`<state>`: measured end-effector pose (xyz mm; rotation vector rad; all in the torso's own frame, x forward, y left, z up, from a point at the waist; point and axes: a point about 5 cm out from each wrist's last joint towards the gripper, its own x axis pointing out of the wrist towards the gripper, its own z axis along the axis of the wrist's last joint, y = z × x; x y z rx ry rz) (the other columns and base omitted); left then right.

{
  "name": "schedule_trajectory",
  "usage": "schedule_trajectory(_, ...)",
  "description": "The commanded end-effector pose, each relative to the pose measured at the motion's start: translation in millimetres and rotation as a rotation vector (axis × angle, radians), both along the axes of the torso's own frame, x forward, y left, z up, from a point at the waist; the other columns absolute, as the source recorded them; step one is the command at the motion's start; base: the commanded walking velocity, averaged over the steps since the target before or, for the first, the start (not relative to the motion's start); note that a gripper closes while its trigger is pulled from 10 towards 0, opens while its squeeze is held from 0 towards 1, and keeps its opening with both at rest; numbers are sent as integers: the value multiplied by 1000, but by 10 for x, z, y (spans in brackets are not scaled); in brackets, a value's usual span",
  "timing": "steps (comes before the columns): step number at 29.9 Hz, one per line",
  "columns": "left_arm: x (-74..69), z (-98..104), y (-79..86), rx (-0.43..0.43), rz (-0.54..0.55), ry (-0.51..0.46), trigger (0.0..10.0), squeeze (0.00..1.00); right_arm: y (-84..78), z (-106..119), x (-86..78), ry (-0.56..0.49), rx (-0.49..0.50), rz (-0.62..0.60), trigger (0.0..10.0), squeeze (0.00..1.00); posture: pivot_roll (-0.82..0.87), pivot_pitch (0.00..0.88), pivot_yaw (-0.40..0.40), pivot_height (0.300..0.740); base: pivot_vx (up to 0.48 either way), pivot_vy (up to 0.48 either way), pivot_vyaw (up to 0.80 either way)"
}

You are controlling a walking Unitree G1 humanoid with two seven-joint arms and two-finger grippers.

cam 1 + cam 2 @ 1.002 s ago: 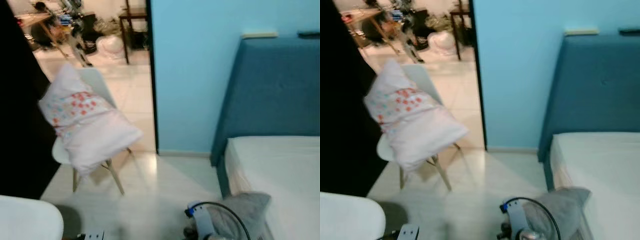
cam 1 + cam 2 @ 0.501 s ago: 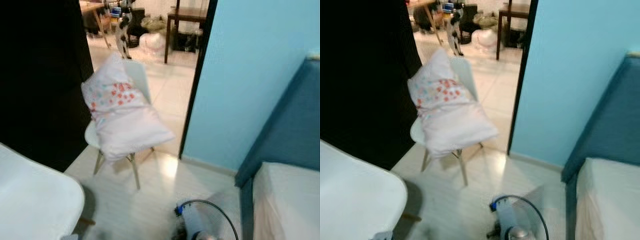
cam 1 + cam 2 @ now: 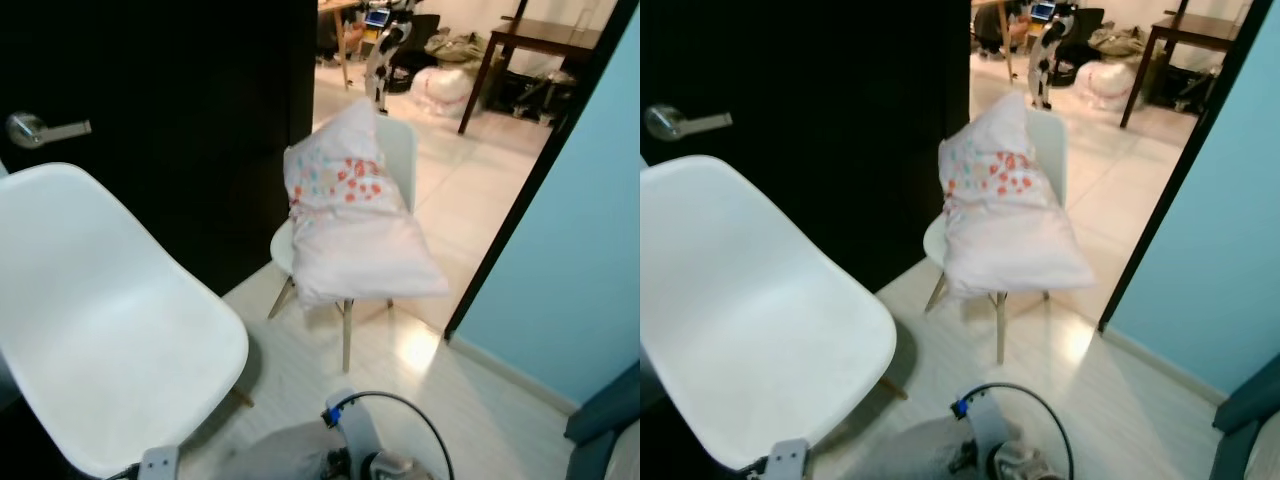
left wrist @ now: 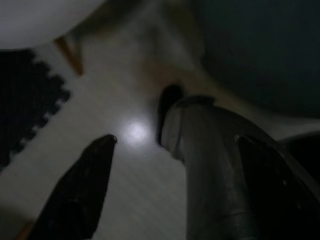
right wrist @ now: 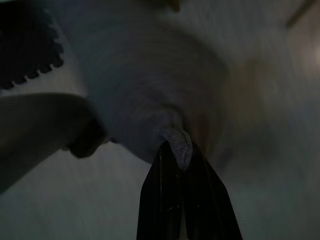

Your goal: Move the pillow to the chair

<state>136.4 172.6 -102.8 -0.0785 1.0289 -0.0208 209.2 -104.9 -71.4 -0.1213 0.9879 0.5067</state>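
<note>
We stand on a pale floor (image 3: 470,400) in a room with a light blue wall (image 3: 600,240) at 3 o'clock and a black door (image 3: 190,120) with a silver lever handle (image 3: 45,128) at 10 o'clock. Through the open doorway at 1 o'clock we see a tiled room with a dark wooden table (image 3: 545,40) and blurred clutter. At 12 o'clock stands a small white chair (image 3: 398,150) on wooden legs. A white floral pillow (image 3: 355,225) lies on its seat, its top leaning against the backrest and its lower end hanging over the front edge. A second white chair (image 3: 110,310) is close to us at 8 o'clock, its seat bare. At 6 o'clock, low in the head views, we see a grey cushion (image 3: 285,452) beside a silver arm part with a looping black cable (image 3: 400,425). The right wrist view shows what the head views do not. The right gripper (image 5: 180,150) has its two black fingers (image 5: 160,200) pressed together, pinching a corner of the grey cushion (image 5: 150,90), which bulges away from the tips. The left wrist view is dim. The left gripper (image 4: 175,142) has its fingers spread wide and holds nothing. It hangs above the floor, with a black foam mat (image 4: 25,100) and a wooden chair leg (image 4: 70,55) beyond it.
</note>
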Motion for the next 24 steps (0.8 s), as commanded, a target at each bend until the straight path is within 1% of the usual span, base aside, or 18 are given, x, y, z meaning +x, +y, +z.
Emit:
schedule_trajectory(1,-82,-33,-50,-5,-57,35,10000,0,37,28,39,-27,6,11,10000,0,75,0,-65,740,0,0,769)
schedule_trajectory(2,-76,-32,-62,-6,-70,34,10000,0,32,39,57,-36,6,14,10000,0,75,0,-65,740,0,0,769)
schedule_trajectory(3,-63,-27,-42,-13,-42,32,10000,0,28,54,82,-51,2,31,10000,0,72,0,-69,740,0,0,769)
schedule_trajectory(4,-63,-27,-42,-13,-42,32,10000,0,28,54,82,-51,2,31,10000,0,72,0,-69,740,0,0,769)
schedule_trajectory(6,-41,-17,17,-27,13,29,10000,0,29,87,134,-74,0,45,10000,0,69,0,-71,740,0,0,769)
schedule_trajectory(7,-41,-17,17,-27,13,29,10000,0,29,87,134,-74,0,45,10000,0,69,0,-71,740,0,0,769)
schedule_trajectory(8,-25,-8,54,-27,16,26,10000,0,41,123,189,-93,3,44,10000,0,62,0,-65,740,0,0,769)
schedule_trajectory(10,-25,-8,57,-28,14,27,10000,0,45,134,206,-98,4,42,10000,0,61,0,-64,740,0,0,769)
schedule_trajectory(12,-30,-10,53,-32,13,28,10000,0,47,144,221,-103,7,37,10000,0,61,0,-65,740,0,0,769)
schedule_trajectory(14,-84,-32,-29,-58,3,39,10000,0,70,149,224,-107,17,31,10000,0,64,5,-67,740,0,0,769)
schedule_trajectory(18,-92,-36,-49,-65,13,39,10000,0,88,154,226,-109,27,35,10000,0,71,12,-75,740,0,0,769)
schedule_trajectory(19,-89,-34,-36,-74,53,33,10000,0,121,170,239,-115,49,39,10000,0,75,17,-79,740,0,0,769)
schedule_trajectory(20,-88,-34,-30,-76,64,31,10000,0,136,178,246,-118,58,44,10000,0,76,18,-79,740,0,0,769)
schedule_trajectory(22,-88,-33,-27,-78,66,31,10000,0,168,204,272,-127,78,51,10000,0,77,22,-82,740,0,0,769)
schedule_trajectory(24,-95,-35,-27,-83,65,31,10000,0,237,267,336,-154,113,74,10000,0,77,26,-82,740,0,0,769)
